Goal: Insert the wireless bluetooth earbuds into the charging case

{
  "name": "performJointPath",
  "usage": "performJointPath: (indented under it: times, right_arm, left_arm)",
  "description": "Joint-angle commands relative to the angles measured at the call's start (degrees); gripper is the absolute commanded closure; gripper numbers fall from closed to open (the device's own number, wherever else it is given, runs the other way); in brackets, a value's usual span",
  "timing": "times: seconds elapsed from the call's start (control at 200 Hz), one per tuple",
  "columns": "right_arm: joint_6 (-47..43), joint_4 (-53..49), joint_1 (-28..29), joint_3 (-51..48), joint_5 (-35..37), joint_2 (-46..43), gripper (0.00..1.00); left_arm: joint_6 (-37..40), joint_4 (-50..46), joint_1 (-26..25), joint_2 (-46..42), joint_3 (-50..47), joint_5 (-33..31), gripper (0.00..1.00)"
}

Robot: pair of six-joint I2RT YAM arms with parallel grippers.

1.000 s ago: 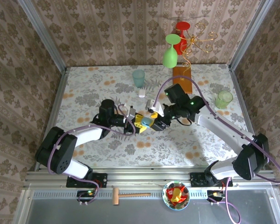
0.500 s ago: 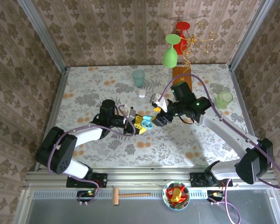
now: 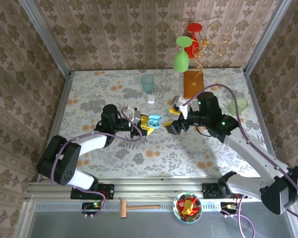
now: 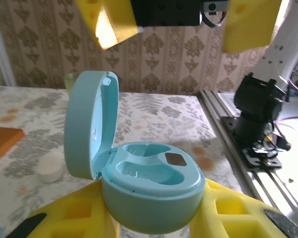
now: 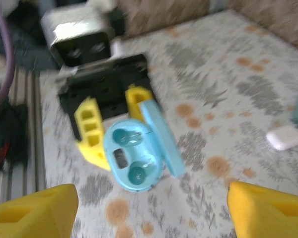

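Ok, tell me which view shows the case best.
Left wrist: the case is close and sharp, lid up, both wells visible, held in the left gripper. Right wrist looks down into it, but blurred. Top external gives a small blue shape at that gripper.

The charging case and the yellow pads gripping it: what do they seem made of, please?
The charging case: moulded plastic, light blue, satin; soft highlights on smooth curved walls. The yellow pads on the left jaws: matte, with cut-out cells; probably printed plastic or rubber.
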Motion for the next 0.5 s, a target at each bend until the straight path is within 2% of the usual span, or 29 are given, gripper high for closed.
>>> performJointPath:
  times: [0.0,0.15,0.37,0.45,0.495]
  right_arm:
    - [19.7,15.2,-3.9,-5.3,6.3,-3.0,0.23]
    - [31.1,10.6,-6.4,-7.2,20.4,-1.7,0.28]
    - [33.1,2.7,-5.0,-5.4,26.6,6.9,0.26]
    - [31.1,0.1,-2.9,-3.6,30.1,9.9,0.27]
    - [29.5,-2.1,-1.7,-1.7,31.2,12.5,0.31]
  left_arm:
    - [-5.7,12.0,1.0,0.8,-1.5,-1.3,0.75]
    - [-8.0,18.4,1.8,1.8,-2.5,-3.0,0.74]
    - [-7.6,20.6,4.7,0.6,-3.6,-5.5,0.74]
    - [-7.3,20.2,5.1,-0.2,-3.7,-5.9,0.74]
    - [-7.0,19.7,5.4,-0.5,-3.8,-5.6,0.74]
